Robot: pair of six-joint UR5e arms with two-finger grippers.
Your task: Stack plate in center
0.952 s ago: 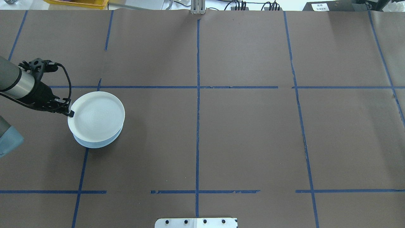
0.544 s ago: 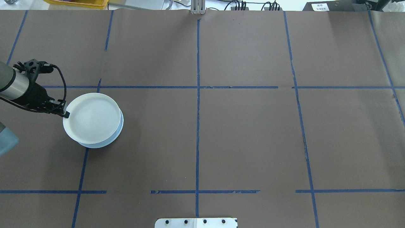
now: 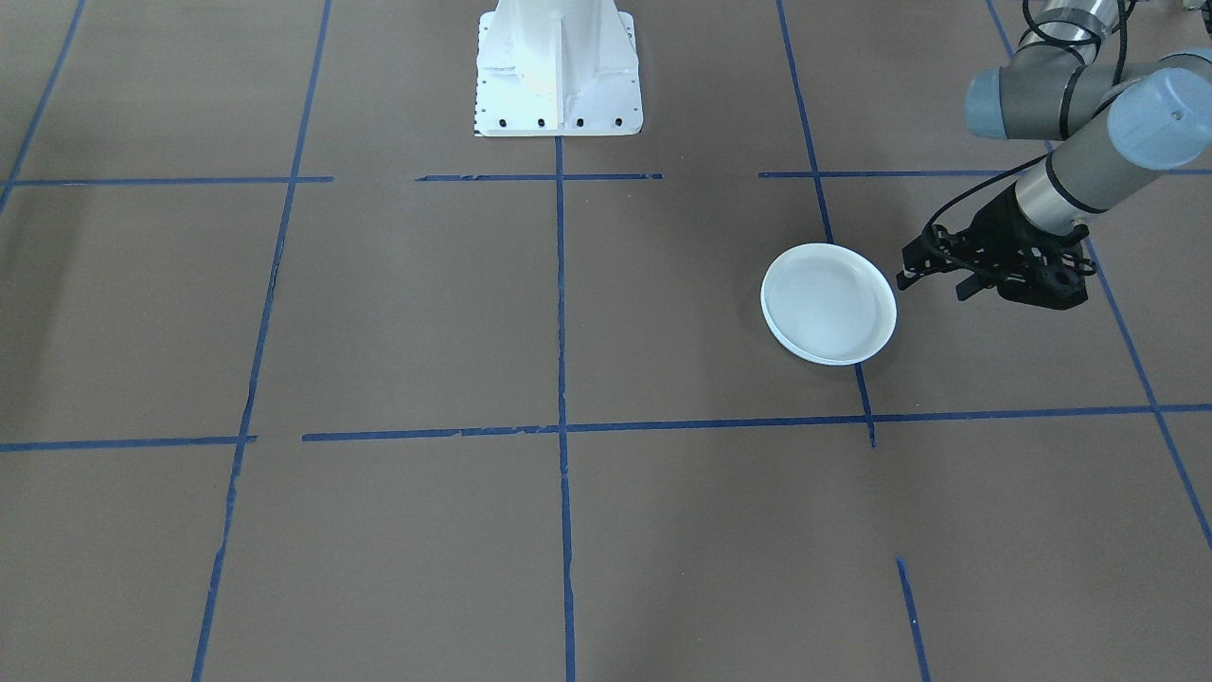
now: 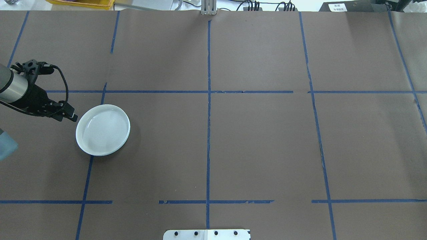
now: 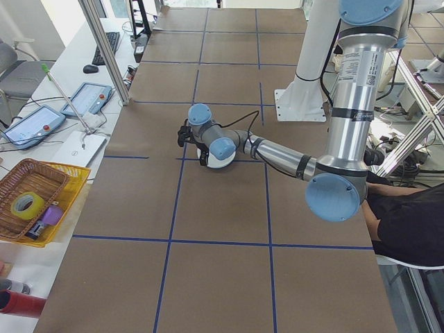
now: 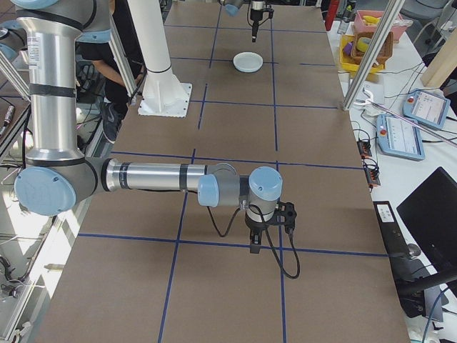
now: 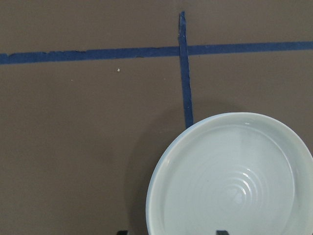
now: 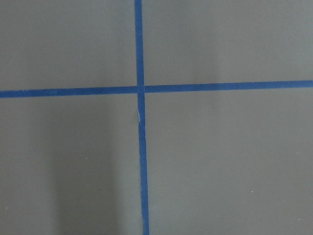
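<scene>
A glossy pale plate with concentric rings lies flat on the brown table, left of the middle in the overhead view. It also shows in the front-facing view as the plate. The center, the pale blue plate, is hidden beneath it. My left gripper hovers just off the plate's left rim, open and holding nothing; its fingertips stand wide apart at the bottom of the left wrist view. My right gripper shows only in the exterior right view, pointing down over a tape crossing, and I cannot tell its state.
Blue tape lines divide the brown table into squares. The robot's white base stands at the table's near edge. A yellow tray with a wicker basket sits off the table's far side.
The ringed plate, held at its rim over the pale blue plate, has come down flat on it. My left gripper has let go and drawn back to the left.
</scene>
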